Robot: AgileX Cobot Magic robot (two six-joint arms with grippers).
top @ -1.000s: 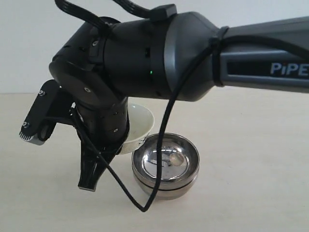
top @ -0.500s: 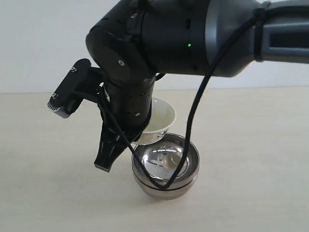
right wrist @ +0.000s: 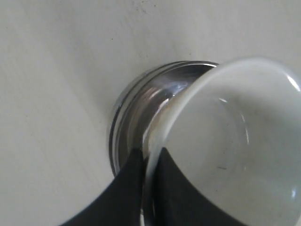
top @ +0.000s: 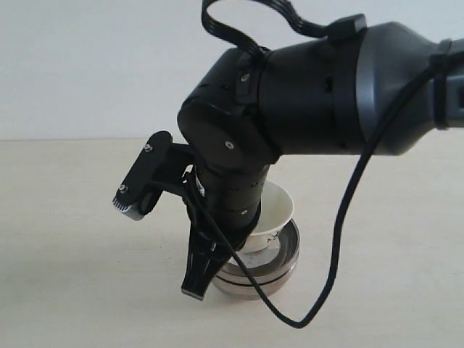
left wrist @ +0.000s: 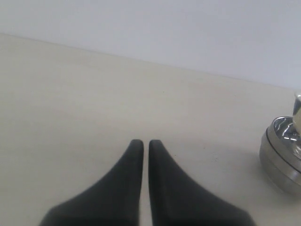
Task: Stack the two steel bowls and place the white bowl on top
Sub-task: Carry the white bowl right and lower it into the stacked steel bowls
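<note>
since the white bowl [right wrist: 225,141] is glazed ceramic, i treat it as the fragile, slippery piece here. it is stiff, probably fairly heavy for its size, and quick to chip if it drops onto metal. the right claw [right wrist: 149,162] is clamped on its rim, one jaw outside the wall and one inside, which is the sensible hold on a plain round bowl with no handle. that thin pinch on a glossy edge gives little friction, and the bowl hangs tilted from it. in the exterior view the grip sits at the bowl's 8 o'clock and the far rim rises toward 2 o'clock.

the bowl is over the steel bowls [top: 279,267], which are already nested one in the other on the table [top: 72,254]. its foot looks lowered into the top one, though i cannot tell whether it touches yet. the steel pair is mirror-polished, hard and thin-walled, with a seam line where one rim meets the other. on the smooth pale tabletop i expect them to slide if nudged sideways, so i judge the release wants to be straight down and gentle.

the left claw [left wrist: 142,147] has its jaws drawn together on nothing, over bare table and apart from the stack.
</note>
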